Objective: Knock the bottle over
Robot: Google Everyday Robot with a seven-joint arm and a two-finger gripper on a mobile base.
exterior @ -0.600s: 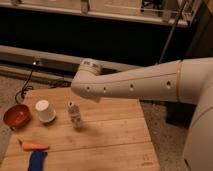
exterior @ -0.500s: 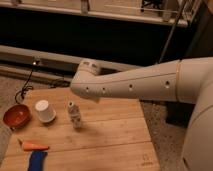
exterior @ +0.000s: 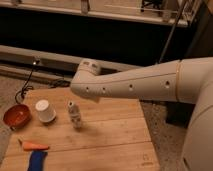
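The bottle (exterior: pixel 75 114) is small, slim and pale with a whitish cap. It stands upright on the wooden table (exterior: pixel 115 135), left of the middle. My white arm (exterior: pixel 135 85) reaches in from the right, and its rounded end (exterior: pixel 86 79) hangs above and just behind the bottle without touching it. My gripper does not show in this view; no fingers are visible past the arm's end.
A white paper cup (exterior: pixel 45 111) stands just left of the bottle. A red bowl (exterior: pixel 16 116) sits at the table's left edge. An orange carrot-like object (exterior: pixel 34 146) and a blue object (exterior: pixel 36 161) lie at the front left. A cable lies on the floor behind.
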